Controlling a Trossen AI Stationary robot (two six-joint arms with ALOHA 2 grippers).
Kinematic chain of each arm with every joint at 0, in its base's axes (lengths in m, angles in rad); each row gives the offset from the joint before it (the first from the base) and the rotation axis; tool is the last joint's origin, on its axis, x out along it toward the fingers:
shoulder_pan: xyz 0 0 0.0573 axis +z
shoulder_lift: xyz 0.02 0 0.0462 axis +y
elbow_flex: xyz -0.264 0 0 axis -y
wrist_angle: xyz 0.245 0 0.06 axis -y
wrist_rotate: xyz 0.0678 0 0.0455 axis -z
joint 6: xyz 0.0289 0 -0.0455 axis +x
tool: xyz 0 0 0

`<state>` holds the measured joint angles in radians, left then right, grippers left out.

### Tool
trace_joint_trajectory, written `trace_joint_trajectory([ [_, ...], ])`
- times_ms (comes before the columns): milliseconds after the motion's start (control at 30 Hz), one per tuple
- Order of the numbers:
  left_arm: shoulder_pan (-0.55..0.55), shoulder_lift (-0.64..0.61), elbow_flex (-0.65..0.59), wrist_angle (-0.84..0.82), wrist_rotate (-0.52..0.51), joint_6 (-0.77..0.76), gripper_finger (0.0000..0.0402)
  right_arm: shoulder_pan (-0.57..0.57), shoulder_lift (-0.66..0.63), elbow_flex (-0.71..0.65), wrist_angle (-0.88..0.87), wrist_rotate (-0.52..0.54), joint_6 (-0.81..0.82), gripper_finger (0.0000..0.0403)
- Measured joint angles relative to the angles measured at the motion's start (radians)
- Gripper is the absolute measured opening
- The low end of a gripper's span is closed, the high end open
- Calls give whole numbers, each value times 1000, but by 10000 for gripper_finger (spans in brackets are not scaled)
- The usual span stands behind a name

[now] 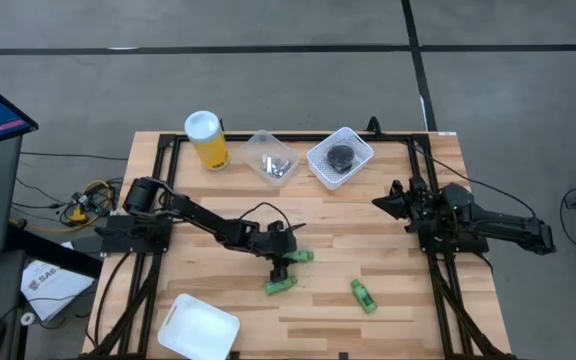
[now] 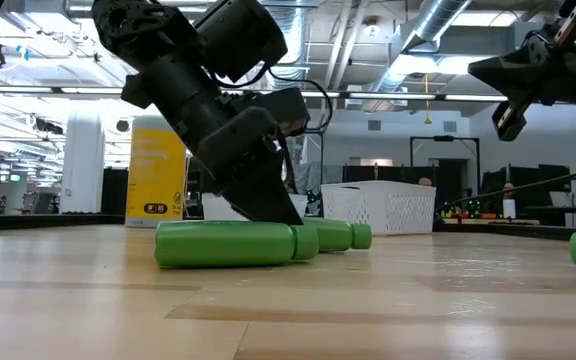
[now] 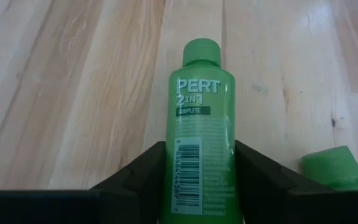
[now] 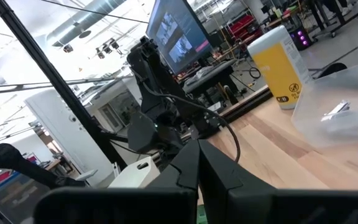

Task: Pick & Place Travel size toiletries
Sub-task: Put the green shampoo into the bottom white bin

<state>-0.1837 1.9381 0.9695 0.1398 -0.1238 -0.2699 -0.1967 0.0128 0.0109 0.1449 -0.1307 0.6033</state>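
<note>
Three green mini bottles lie on their sides on the wooden table [image 1: 388, 250]. One [image 1: 301, 257] sits between the fingers of my left gripper [image 1: 284, 262], which is shut on it. In the left wrist view this bottle [image 3: 201, 93] points its cap away from the camera. A second bottle [image 1: 280, 285] lies just nearer the table's near edge, and its cap [image 3: 331, 167] shows beside the gripper. The third [image 1: 364, 296] lies farther right. My right gripper [image 1: 383, 203] waits shut at the table's right side, raised above it. My left gripper pinches the bottle's body at its bottom half [image 3: 201, 168], one finger [image 3: 143, 167] on each long side. The fingers slant down from the table's left and lie along the bottle. The bottle lies on its side on the table, cap [image 2: 361, 236] toward the right.
At the far edge stand a yellow canister with a white lid [image 1: 206, 140], a clear tub [image 1: 271, 158] with silvery tubes and a white basket [image 1: 339, 158] with dark round pieces. A white tub [image 1: 198, 325] sits at the near left.
</note>
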Motion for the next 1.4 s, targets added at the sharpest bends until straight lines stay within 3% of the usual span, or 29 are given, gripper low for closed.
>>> trace_joint_trajectory([
  [167,0,-77,-1,-22,0,0,152,0,0,0,-10,0,0,0],
  [400,-27,-301,-1,-150,16,-1,154,0,0,0,-20,0,0,0],
  [533,-92,-459,0,-265,46,-35,157,0,0,0,-21,0,0,0],
  [733,-245,-628,0,-434,42,-202,158,0,0,0,-39,0,0,0],
  [1033,-542,-672,-3,-665,62,-577,158,-1,0,0,-77,1,-8,0],
  [1200,-656,-668,-57,-684,63,-671,159,-1,0,0,-98,1,-8,0],
  [1400,-719,-668,-134,-674,94,-740,159,-1,0,0,-103,1,-8,0],
])
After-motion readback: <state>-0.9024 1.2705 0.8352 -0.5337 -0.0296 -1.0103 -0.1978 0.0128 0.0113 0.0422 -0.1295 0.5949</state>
